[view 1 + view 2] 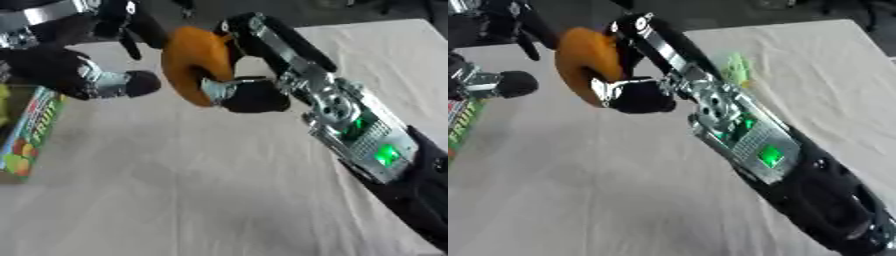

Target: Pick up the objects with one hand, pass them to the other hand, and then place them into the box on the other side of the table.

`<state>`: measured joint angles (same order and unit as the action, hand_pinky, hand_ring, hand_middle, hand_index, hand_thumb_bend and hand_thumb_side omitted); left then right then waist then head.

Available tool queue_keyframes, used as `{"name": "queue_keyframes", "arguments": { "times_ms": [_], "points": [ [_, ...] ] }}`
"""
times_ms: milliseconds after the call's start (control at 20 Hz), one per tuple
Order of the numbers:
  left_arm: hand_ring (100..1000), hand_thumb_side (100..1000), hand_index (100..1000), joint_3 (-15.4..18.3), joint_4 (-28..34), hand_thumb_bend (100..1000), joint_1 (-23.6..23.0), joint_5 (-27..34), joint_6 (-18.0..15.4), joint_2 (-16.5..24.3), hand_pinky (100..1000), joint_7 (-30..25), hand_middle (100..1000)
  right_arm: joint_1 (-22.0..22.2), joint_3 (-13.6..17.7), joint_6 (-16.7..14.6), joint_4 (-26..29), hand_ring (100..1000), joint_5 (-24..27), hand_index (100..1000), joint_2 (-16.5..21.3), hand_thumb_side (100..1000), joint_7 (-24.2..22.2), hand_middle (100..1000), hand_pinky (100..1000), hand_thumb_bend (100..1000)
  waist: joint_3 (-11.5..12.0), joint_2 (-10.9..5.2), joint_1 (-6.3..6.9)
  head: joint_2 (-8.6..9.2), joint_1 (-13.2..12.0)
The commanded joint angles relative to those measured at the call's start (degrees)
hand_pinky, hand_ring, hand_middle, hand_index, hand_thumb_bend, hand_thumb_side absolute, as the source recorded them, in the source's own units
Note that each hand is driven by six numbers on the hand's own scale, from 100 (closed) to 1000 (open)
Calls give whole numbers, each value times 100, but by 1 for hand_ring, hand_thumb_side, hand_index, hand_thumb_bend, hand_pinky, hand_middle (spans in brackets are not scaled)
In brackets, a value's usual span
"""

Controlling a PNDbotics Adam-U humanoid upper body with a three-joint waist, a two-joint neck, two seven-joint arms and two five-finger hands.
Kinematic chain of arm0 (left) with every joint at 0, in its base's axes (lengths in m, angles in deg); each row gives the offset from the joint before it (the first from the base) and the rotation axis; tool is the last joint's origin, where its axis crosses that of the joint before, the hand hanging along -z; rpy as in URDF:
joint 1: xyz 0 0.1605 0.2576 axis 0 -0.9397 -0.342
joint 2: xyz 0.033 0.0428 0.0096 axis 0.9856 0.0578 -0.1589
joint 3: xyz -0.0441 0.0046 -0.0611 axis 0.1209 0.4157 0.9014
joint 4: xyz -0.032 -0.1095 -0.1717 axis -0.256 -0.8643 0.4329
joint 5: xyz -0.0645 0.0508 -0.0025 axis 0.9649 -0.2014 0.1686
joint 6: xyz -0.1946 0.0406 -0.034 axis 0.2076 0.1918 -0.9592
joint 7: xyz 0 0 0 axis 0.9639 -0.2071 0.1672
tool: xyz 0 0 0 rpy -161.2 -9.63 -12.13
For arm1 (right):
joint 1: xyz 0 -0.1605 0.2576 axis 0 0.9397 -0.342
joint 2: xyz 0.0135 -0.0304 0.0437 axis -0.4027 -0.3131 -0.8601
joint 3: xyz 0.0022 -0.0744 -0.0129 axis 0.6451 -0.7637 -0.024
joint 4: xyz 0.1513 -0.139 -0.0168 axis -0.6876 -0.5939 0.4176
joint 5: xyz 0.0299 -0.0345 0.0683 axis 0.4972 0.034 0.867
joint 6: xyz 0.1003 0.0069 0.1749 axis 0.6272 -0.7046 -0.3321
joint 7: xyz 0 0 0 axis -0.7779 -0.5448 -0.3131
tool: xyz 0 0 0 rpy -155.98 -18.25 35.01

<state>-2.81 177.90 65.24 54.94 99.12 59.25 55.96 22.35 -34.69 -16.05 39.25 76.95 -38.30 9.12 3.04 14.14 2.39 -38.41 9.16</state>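
Observation:
An orange curved object (186,60) is held above the table, near the top middle. My right hand (254,97) is shut on it, thumb across its front and fingers (249,27) behind it, with the arm coming in from the lower right. My left hand (61,70) reaches in from the upper left, just beside the orange object. Its fingers are spread, one rounded fingertip (142,83) a little short of the object and another finger (136,27) near its top. Whether the left hand touches the object I cannot tell.
A colourful box with fruit pictures (31,132) lies at the table's left edge. A small pale green thing (737,67) sits on the white cloth (192,190) behind my right forearm. Dark floor lies beyond the table's far edge.

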Motion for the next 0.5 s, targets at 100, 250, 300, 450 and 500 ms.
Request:
{"name": "queue_keyframes", "arguments": {
  "times_ms": [100, 250, 300, 450, 500],
  "points": [
    [781, 459, 762, 12, 97, 587, 124, -128, 46, 38, 687, 223, 688, -140, 8, -29, 124, 392, -39, 520, -14, 100, -39, 296, 604, 177, 2, -153, -14, 68, 7],
    [786, 454, 764, 25, 98, 637, 116, -276, 68, 38, 694, 347, 693, -141, 4, -37, 124, 391, -43, 519, -19, 100, -54, 295, 603, 181, 2, -155, -16, 78, 3],
    [787, 453, 764, 24, 102, 646, 115, -335, 70, 38, 694, 372, 694, -141, 2, -41, 124, 391, -40, 519, -20, 100, -56, 295, 603, 183, 1, -155, -16, 82, 3],
    [790, 450, 770, 15, 110, 665, 115, -415, 54, 22, 698, 379, 699, -150, -6, -54, 124, 390, -20, 518, -26, 100, -69, 294, 602, 186, -1, -155, -16, 91, 2],
    [792, 445, 771, 15, 114, 668, 119, -430, 45, 18, 700, 374, 702, -152, -8, -60, 124, 390, -15, 518, -29, 100, -71, 294, 601, 187, -1, -154, -15, 91, 1]
  ]
}}
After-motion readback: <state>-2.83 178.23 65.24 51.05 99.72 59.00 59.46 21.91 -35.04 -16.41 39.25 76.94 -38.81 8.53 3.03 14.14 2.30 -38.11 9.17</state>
